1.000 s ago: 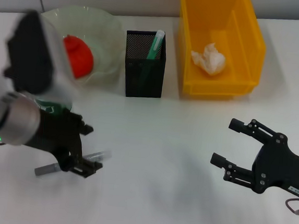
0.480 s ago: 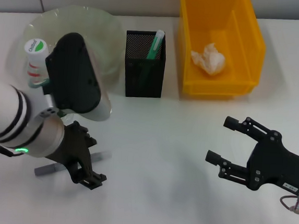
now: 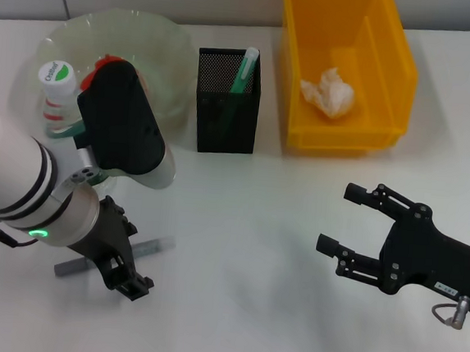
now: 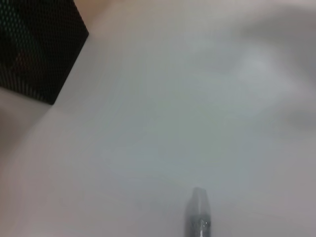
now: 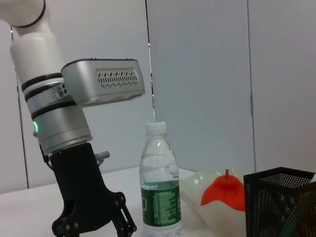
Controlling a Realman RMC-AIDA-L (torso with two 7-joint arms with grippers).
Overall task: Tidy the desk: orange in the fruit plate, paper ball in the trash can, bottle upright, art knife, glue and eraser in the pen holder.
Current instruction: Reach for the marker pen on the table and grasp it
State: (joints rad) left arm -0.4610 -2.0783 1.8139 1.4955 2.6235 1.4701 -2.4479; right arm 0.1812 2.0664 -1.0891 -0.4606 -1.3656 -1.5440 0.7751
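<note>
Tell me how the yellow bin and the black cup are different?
The yellow bin is big, wide and solid plastic; the black cup is small, tall and see-through mesh. The bin holds a crumpled white paper ball; the cup holds a green stick poking out. Both are open on top and stand upright on the white desk.

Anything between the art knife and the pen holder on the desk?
Nothing visible. The art knife lies flat under the left gripper, and nothing sits on the desk from there to the pen holder. The bottle stands off to the robot's left.
</note>
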